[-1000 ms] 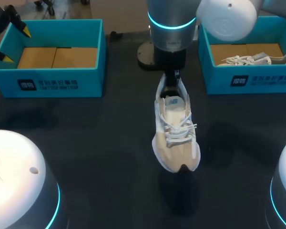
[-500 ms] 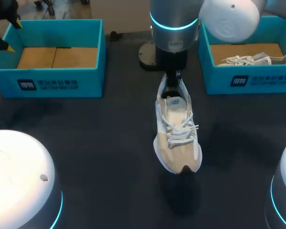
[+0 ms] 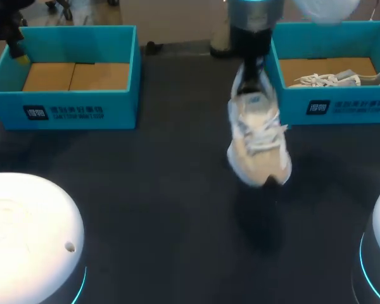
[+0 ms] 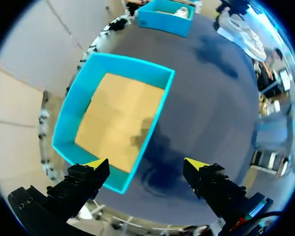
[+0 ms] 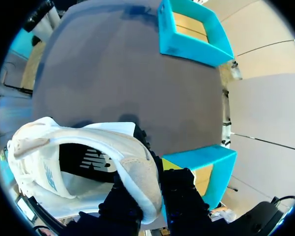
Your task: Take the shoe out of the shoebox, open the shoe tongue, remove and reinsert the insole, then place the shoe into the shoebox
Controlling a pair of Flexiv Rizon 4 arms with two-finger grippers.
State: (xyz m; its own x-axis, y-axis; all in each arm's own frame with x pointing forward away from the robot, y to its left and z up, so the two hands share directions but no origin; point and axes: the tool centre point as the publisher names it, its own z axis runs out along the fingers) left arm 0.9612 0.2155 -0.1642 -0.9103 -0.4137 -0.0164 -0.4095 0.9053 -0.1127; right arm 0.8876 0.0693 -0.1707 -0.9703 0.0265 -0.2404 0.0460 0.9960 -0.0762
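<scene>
My right gripper (image 5: 150,184) is closed tight on the heel of the shoe (image 3: 258,136). It holds the shoe off the table (image 3: 145,190), toe toward the near side, just left of the right shoebox (image 3: 342,104). My left gripper (image 4: 145,167) hangs with its fingers spread wide, holding nothing, by the far left corner of the left shoebox (image 3: 82,109).

The shoe (image 3: 258,142) is white and beige with pale blue trim, white laces (image 3: 263,134) and a black insole (image 5: 78,164). The table (image 3: 145,202) is dark grey. The left shoebox (image 3: 69,109) and right shoebox (image 3: 351,106) are turquoise with tan floors. The left gripper (image 4: 145,164) is black, tipped yellow.
</scene>
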